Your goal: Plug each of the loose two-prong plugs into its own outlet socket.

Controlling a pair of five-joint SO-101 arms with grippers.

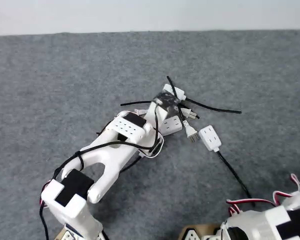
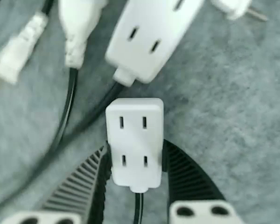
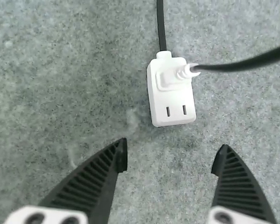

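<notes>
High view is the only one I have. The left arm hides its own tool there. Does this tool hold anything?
Observer: Yes. The left tool is closed on a white outlet block, with one finger on each side.
Operator: Are the sockets of it free?
Observer: Yes, nothing is plugged into it.
Operator: And the right tool?
Observer: The right tool is open, over a second outlet block with one plug in it.

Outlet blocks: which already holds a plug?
The outlet block before the right gripper, plug inserted; the block in the left gripper and its neighbour show empty slots.
</notes>
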